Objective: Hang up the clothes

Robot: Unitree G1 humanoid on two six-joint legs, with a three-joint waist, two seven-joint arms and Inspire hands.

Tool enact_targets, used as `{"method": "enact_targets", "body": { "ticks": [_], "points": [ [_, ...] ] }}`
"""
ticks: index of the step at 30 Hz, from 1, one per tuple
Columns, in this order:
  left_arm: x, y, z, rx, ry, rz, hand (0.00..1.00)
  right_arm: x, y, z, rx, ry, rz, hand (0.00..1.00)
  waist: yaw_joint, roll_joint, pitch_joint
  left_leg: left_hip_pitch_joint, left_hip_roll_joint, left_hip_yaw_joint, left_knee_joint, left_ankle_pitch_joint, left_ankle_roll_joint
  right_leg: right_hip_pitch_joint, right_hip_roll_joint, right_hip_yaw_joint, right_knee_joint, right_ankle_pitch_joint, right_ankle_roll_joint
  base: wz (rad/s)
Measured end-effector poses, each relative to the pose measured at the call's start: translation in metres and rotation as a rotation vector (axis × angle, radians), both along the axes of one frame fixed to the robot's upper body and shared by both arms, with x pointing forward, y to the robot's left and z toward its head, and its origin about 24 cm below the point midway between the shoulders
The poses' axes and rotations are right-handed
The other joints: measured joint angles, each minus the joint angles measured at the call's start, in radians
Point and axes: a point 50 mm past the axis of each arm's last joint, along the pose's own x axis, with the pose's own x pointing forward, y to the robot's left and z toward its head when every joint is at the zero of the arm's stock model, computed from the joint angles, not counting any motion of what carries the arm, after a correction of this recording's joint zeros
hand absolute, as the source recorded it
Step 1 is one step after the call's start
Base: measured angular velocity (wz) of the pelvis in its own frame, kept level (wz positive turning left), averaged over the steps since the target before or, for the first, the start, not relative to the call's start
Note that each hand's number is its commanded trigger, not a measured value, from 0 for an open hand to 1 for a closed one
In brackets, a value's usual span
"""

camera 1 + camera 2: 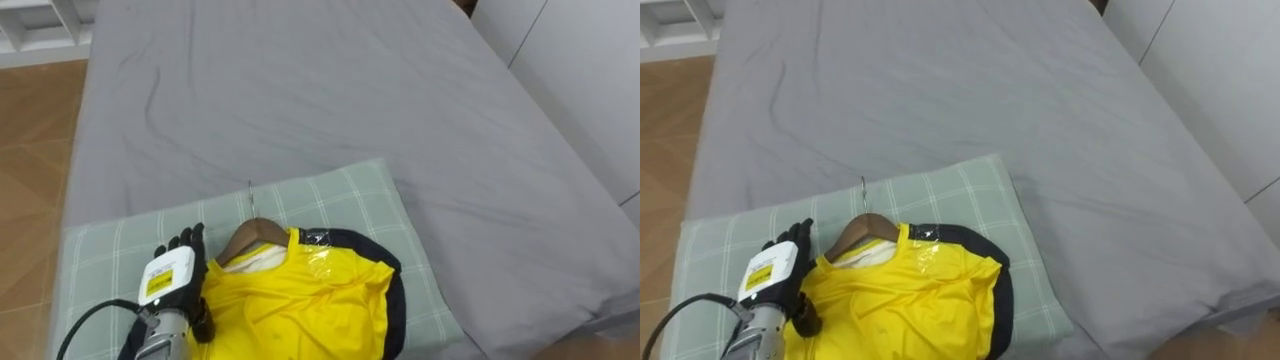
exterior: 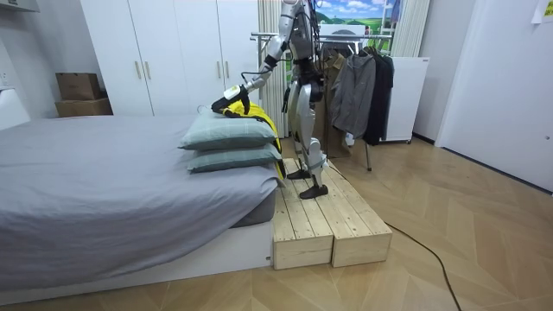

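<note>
A yellow shirt [image 1: 300, 300] with dark trim lies on a wooden hanger [image 1: 250, 235]; the thin metal hook [image 1: 250, 193] points toward the bed's far side. Shirt and hanger rest on the top green checked pillow [image 1: 340, 195]. My left hand [image 1: 178, 262] lies at the shirt's left edge beside the hanger's shoulder, its fingers fairly straight on the pillow and its thumb against the yellow cloth. In the room view I stand on a wooden platform [image 2: 328, 216] by the bed, with the left arm stretched to the shirt [image 2: 235, 105] on the stacked pillows [image 2: 229, 134].
The grey bed [image 1: 300, 90] stretches beyond the pillows. Behind me a clothes rack [image 2: 341, 34] holds dark garments [image 2: 363, 86]. White wardrobes [image 2: 173, 52] line the wall and cardboard boxes [image 2: 78, 93] stand at the room view's left. Wooden floor borders the bed [image 1: 30, 150].
</note>
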Motion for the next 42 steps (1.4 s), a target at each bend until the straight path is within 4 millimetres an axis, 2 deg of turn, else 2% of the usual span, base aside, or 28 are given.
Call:
{"method": "enact_targets", "body": {
  "ticks": [13,34,35,36,37,39,40,42],
  "points": [
    [0.001,0.004,-0.001,-0.008,0.047,0.005,0.0,0.003,0.002,0.0,0.018,-0.011,-0.018,0.0,0.001,-0.008,0.005,-0.012,-0.001,0.007,0.008,0.001,0.001,-0.013,-0.003,0.002,0.004,0.0,0.0,0.0],
    [-0.005,0.009,-0.007,0.04,0.104,0.035,0.0,0.008,0.003,0.002,0.006,-0.02,-0.033,0.0,0.006,-0.01,0.0058,-0.049,0.0,0.018,0.024,0.007,0.005,-0.064,-0.005,0.002,0.037,0.001,-0.002,-0.01],
    [-0.005,0.009,-0.007,0.04,0.106,0.035,0.07,0.008,0.003,0.002,0.008,-0.02,-0.038,0.0,0.006,-0.01,0.0058,-0.049,0.0,0.018,0.024,0.007,0.005,-0.064,-0.005,0.002,0.037,0.001,-0.002,0.0],
    [-0.005,0.009,-0.007,0.041,0.108,0.035,0.24,0.008,0.003,0.002,0.009,-0.02,-0.041,0.0,0.006,-0.01,0.0058,-0.05,0.001,0.018,0.026,0.007,0.005,-0.064,-0.005,0.002,0.037,0.002,-0.002,0.0],
    [-0.005,0.009,-0.008,0.041,0.11,0.035,0.35,0.007,0.003,0.001,0.009,-0.02,-0.041,0.0,0.006,-0.01,0.0058,-0.05,0.001,0.018,0.028,0.007,0.005,-0.064,-0.005,0.002,0.039,0.002,-0.002,0.0],
    [-0.005,0.009,-0.008,0.04,0.113,0.035,0.93,0.008,0.003,0.001,0.009,-0.02,-0.041,0.0,0.006,-0.011,0.0057,-0.05,0.001,0.019,0.029,0.007,0.005,-0.065,-0.005,0.002,0.042,0.002,-0.002,0.0],
    [-0.006,0.009,-0.008,0.04,0.115,0.035,1.0,0.01,0.003,0.002,0.01,-0.026,-0.04,0.0,0.006,-0.011,0.0057,-0.05,0.001,0.019,0.029,0.008,0.005,-0.067,-0.005,0.003,0.046,0.002,-0.002,0.0],
    [-0.006,0.009,-0.009,0.04,0.118,0.037,1.0,0.012,0.003,0.003,0.01,-0.032,-0.04,0.0,0.006,-0.011,0.0055,-0.051,0.001,0.022,0.029,0.009,0.006,-0.072,-0.006,0.003,0.051,0.002,-0.002,-0.04]
  ]
}}
